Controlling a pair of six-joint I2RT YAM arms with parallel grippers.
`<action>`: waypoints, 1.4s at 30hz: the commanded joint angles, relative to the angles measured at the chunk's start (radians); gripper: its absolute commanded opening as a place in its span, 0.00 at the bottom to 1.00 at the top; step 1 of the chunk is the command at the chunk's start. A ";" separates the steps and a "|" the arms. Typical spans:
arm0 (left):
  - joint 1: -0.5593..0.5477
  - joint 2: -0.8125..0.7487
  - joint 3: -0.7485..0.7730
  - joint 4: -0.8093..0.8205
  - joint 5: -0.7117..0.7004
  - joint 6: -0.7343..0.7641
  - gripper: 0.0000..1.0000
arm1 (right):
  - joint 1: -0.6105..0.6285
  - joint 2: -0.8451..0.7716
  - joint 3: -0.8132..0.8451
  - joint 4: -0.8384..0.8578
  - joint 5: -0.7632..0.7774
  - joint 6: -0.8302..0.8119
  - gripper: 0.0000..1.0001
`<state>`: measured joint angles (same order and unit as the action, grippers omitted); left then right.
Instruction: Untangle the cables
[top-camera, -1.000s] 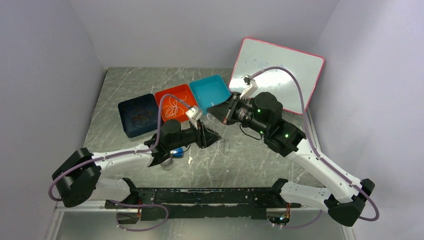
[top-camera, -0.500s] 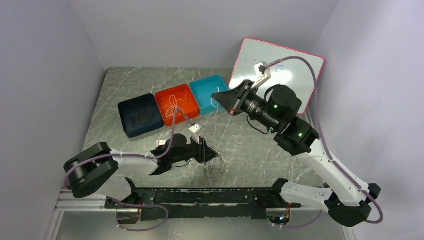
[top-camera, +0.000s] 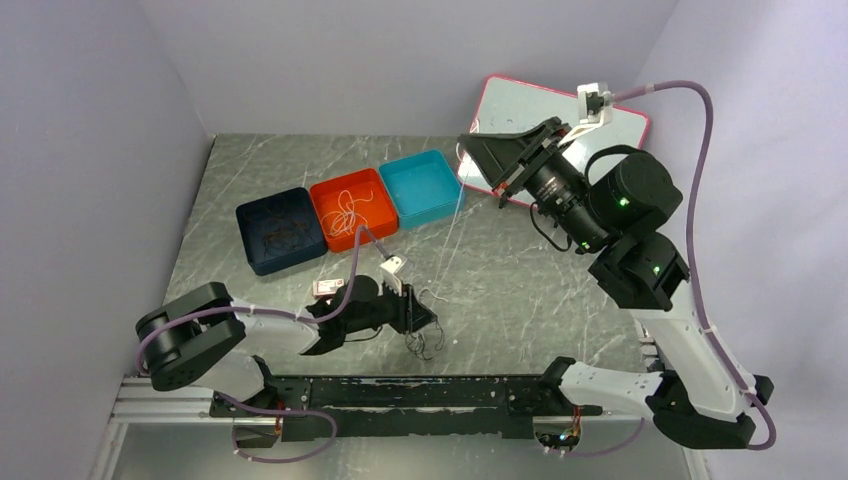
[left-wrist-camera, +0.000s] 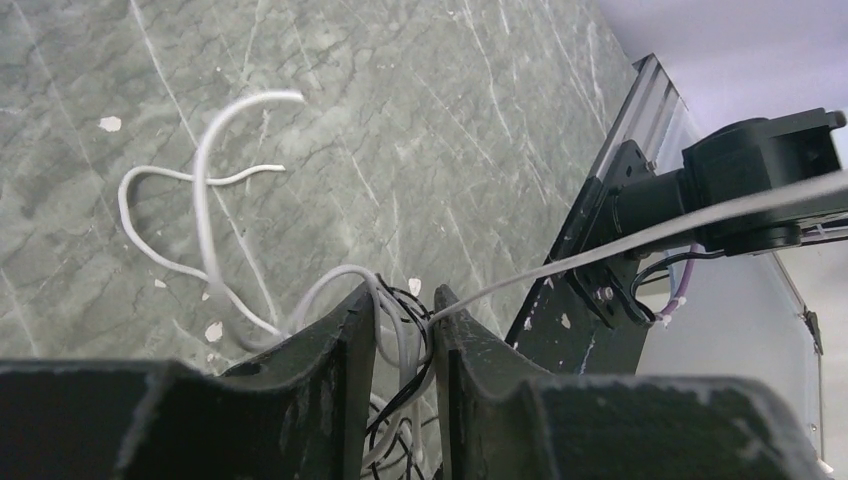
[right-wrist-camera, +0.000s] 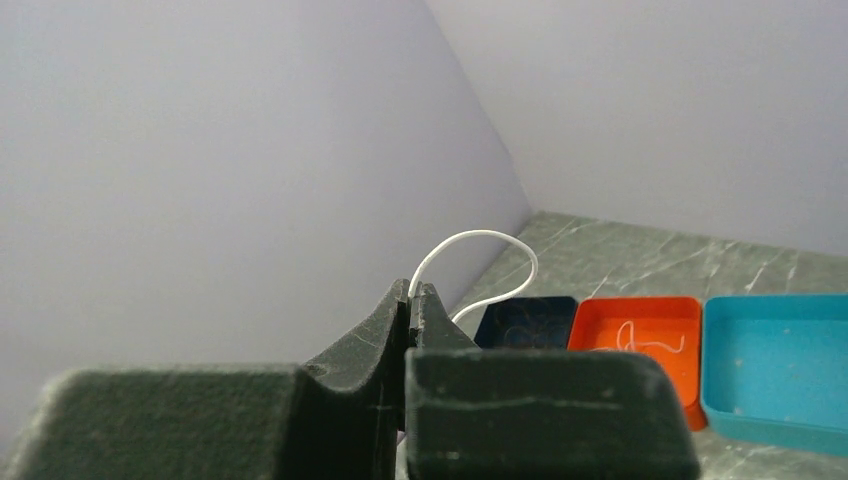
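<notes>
A tangle of thin white and black cables (top-camera: 424, 338) lies near the table's front edge. My left gripper (top-camera: 422, 316) sits low over it. In the left wrist view the gripper (left-wrist-camera: 405, 312) has its jaws closed on a bundle of white and black strands (left-wrist-camera: 412, 345), and loose white loops (left-wrist-camera: 205, 215) trail over the table. One white cable (left-wrist-camera: 640, 235) runs taut out of the bundle. It slants up (top-camera: 450, 235) to my right gripper (top-camera: 470, 145), raised high near the back. That gripper (right-wrist-camera: 412, 291) is shut on the white cable, whose end loops (right-wrist-camera: 480, 236) above the tips.
Three trays stand in a row at the back left: dark blue (top-camera: 262, 250), orange (top-camera: 328, 192) holding a white cord (top-camera: 348, 212), and teal (top-camera: 432, 200). A pink-edged whiteboard (top-camera: 480, 180) leans at the back right. The metal rail (top-camera: 400, 395) runs along the front edge.
My right arm has risen up and back to the right, drawing the white cable taut. My left gripper moved toward the front edge with the tangle, then slowed.
</notes>
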<state>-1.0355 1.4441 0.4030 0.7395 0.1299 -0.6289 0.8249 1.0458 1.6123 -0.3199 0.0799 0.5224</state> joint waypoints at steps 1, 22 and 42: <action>-0.013 0.001 -0.038 0.007 -0.043 -0.003 0.32 | 0.003 0.020 0.079 0.013 0.071 -0.090 0.00; -0.023 0.005 -0.080 -0.007 -0.075 -0.017 0.31 | 0.003 0.056 0.350 0.018 0.254 -0.321 0.00; -0.024 -0.004 -0.097 -0.057 -0.103 -0.025 0.19 | 0.003 -0.042 0.322 0.312 0.508 -0.718 0.00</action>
<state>-1.0512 1.4441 0.3149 0.6964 0.0570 -0.6548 0.8261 1.0164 1.9331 -0.1097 0.5102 -0.0639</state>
